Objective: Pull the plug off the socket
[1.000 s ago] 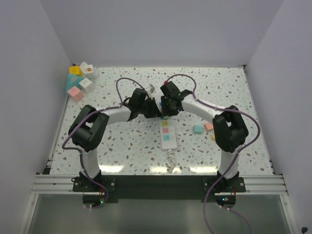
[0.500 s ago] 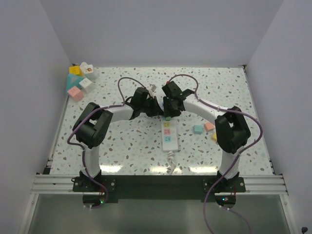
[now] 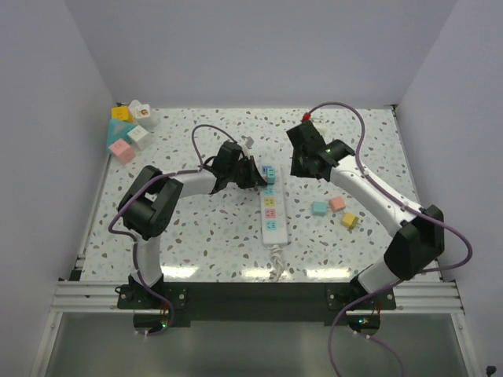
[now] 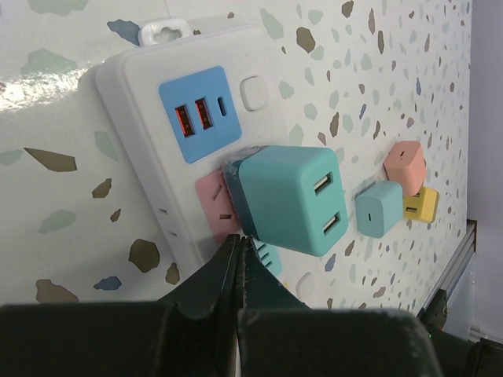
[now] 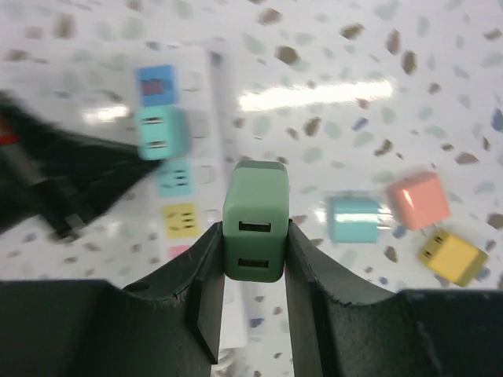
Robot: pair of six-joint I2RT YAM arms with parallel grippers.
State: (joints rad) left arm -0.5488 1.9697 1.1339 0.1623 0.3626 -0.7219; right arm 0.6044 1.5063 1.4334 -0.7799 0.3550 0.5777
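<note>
The right arm has swung up and away to the right from the far end of the power strip (image 3: 269,210), where both grippers were crowded together a second ago. The left arm has hardly shifted.

The right gripper (image 5: 253,229) is clamped on a dark green charger plug (image 5: 253,206), which hangs in the air clear of the strip. The left gripper (image 4: 238,242) has its fingers pressed together with nothing between them. Its tips sit on the strip's face just beside a teal plug (image 4: 292,200), apparently pinning the strip down. The strip lies in the middle of the table (image 3: 196,236), running lengthwise toward the near edge with its cord at the near end.

The green plug looks fully out, so the step in hand is judged to be carrying it off. To do that well, the right arm should keep its squeeze steady and move well clear of the strip. It should lower the plug onto bare table and part its fingers only once the plug rests there. The left gripper should hold the strip down until then.

By count:
- one power strip, with one blue USB panel (image 4: 196,114)
- one teal plug seated in the strip
- one green plug in the right gripper
- three loose chargers to the right: teal (image 3: 319,208), pink (image 3: 337,203) and yellow (image 3: 350,221)
- a cluster of blocks (image 3: 126,129) in the far-left corner, too small to count surely
</note>
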